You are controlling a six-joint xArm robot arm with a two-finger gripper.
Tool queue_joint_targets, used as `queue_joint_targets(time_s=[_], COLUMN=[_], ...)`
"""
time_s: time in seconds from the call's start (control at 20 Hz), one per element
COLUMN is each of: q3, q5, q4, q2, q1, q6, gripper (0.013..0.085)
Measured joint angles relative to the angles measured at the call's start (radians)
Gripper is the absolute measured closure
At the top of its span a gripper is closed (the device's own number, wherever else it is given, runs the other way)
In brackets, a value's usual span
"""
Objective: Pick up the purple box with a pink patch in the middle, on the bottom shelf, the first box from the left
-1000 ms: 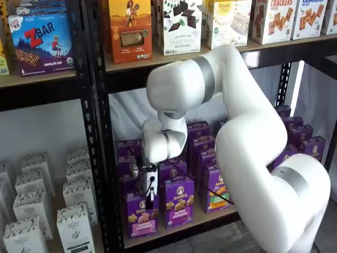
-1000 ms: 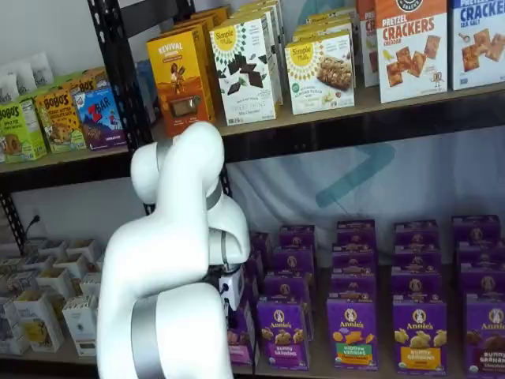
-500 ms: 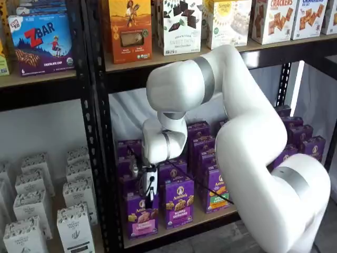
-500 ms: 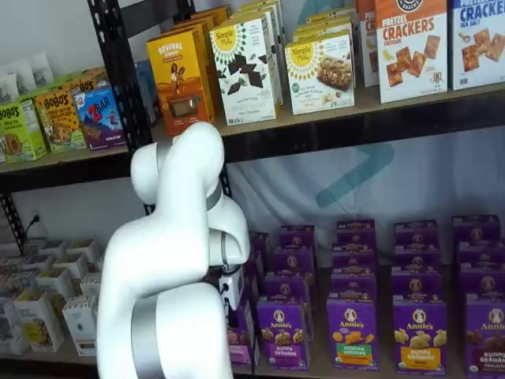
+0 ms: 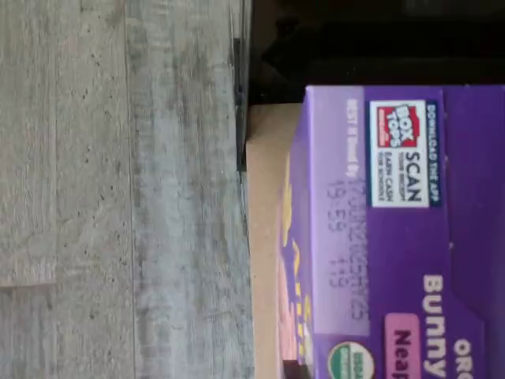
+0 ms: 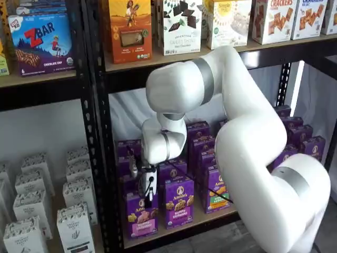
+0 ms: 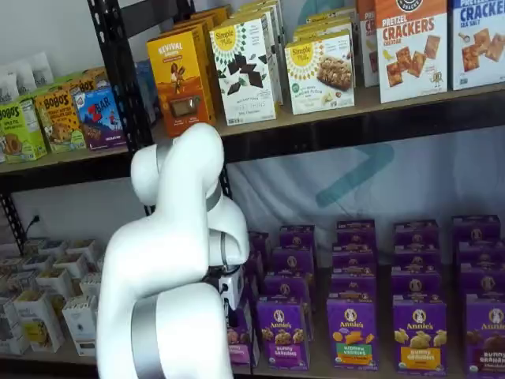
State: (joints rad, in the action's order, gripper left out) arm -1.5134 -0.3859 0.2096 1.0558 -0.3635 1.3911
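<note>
The purple box (image 6: 141, 215) with the pink label panel stands upright at the left end of the front row on the bottom shelf (image 6: 202, 220), next to the black upright. My gripper (image 6: 148, 196) hangs from the white wrist right at the box's top edge, with a black finger (image 6: 149, 191) over its front face; no gap shows. In a shelf view the arm hides most of the box (image 7: 241, 338). The wrist view shows the box's purple top flap (image 5: 394, 237) close up, with a Box Tops mark, and the tan board (image 5: 264, 237) beside it.
A purple carton with a purple panel (image 6: 179, 203) stands beside the target, and one with a green-orange panel (image 6: 216, 194) farther right. More purple rows stand behind. The black upright (image 6: 100, 158) and white cartons (image 6: 73, 224) are to the left. The grey floor (image 5: 118, 197) lies below.
Hardly anything has changed. The arm and gripper hold the same place at the box's top, and the box looks the same or shifted only very slightly.
</note>
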Motion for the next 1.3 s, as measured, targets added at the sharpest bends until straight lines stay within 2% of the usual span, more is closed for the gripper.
queue_joint_targets(time_s=[0.25, 0.6, 1.1, 1.3], q3=[0.000, 0.028, 0.187, 0.261], q5=[-0.006, -0.003, 0.039, 0.047], q4=[0.006, 0.043, 0.087, 0.087], q2=[-0.001, -0.023, -0.138, -0.197], q1=[-0.002, -0.008, -0.009, -0.005], q6=[0.004, 0.031, 0.077, 0.082], gripper=[0.0650, 0.0650, 0.0650, 0.0650])
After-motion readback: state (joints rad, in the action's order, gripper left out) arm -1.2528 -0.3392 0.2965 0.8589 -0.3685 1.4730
